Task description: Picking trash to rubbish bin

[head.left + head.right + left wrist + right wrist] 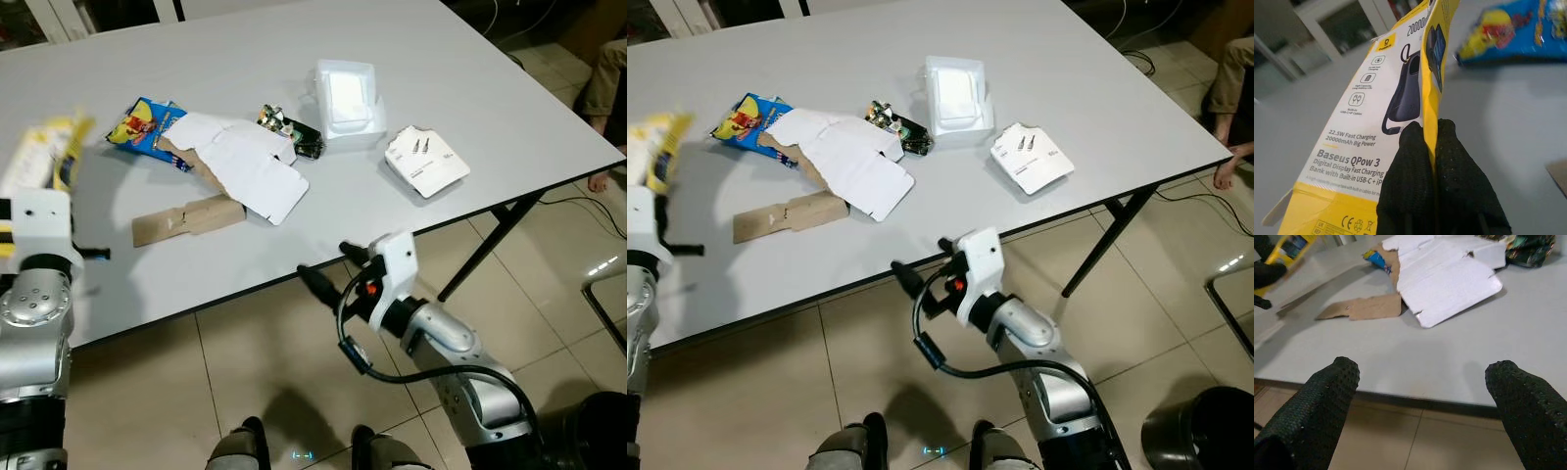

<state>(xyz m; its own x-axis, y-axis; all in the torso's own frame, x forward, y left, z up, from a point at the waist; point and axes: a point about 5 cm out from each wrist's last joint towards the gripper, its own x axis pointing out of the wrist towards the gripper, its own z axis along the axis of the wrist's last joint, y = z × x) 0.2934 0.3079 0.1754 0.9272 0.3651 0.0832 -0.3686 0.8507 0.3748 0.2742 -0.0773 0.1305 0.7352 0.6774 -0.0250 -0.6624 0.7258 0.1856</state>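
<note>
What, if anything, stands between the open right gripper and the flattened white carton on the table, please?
Nothing visible does. The right gripper hangs open just off the table edge, and bare tabletop runs from there to the flattened white carton.

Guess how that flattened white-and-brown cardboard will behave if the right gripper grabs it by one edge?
The flattened cardboard lies in thin unfolded panels with creases, so it will probably flop and hinge at the folds. It looks light for its area. It partly overlaps the blue snack bag, which may drag along. The right gripper hangs open, short of the table edge.
</note>
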